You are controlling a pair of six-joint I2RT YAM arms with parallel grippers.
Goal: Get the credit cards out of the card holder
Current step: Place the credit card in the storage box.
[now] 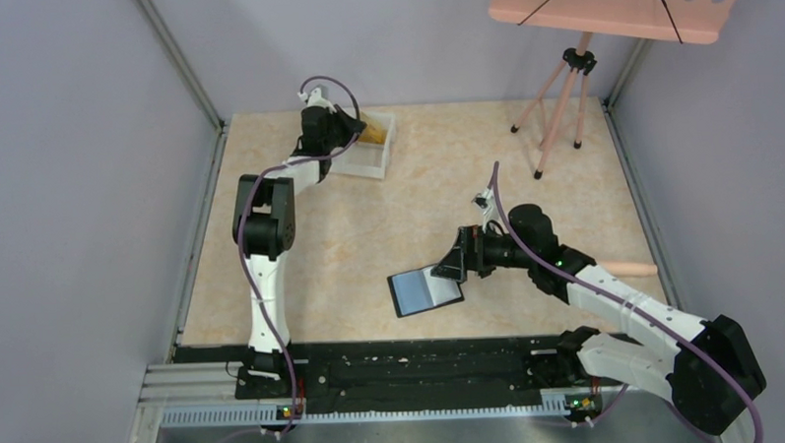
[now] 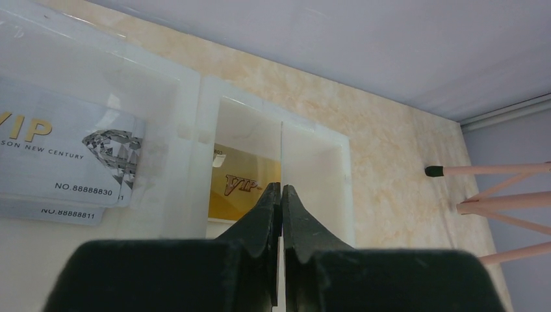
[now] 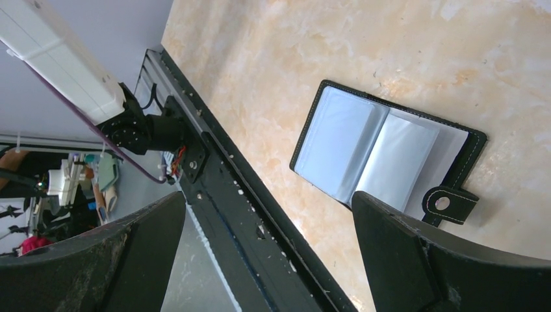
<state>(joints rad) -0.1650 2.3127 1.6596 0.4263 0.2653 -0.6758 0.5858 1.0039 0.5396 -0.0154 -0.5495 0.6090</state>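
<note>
**A:** What is shown from above?

**B:** The card holder [image 1: 425,289] is seen lying open on the table [image 1: 389,222], near the front edge. The right gripper [image 1: 447,266] is poised at the holder's right edge, though contact cannot be told. The left gripper [image 1: 344,125] is held over the white tray [image 1: 378,155] at the far left, well apart from the holder.

**A:** And from the left wrist?

**B:** The pincer is closed tight on a credit card [image 2: 282,146], seen edge-on as a thin white line between the fingers. The card is held above the tray's right compartment, where a gold card [image 2: 237,185] is lying. Silver cards [image 2: 71,153] are stacked in the left compartment.

**A:** From the right wrist?

**B:** The fingers are spread wide, with nothing gripped. The holder lies mostly ahead of the right-hand one, its clear sleeves [image 3: 396,156] fanned open and its snap tab [image 3: 448,205] undone. Whether any card is left inside cannot be told.

**A:** How should these be handled?

**B:** The cards are judged light, stiff and slick, so an edge pinch is best taken on whatever protrudes from a sleeve. The holder is judged light and floppy and likely to be dragged along. It should be pinned by its black border while a card is drawn.
</note>
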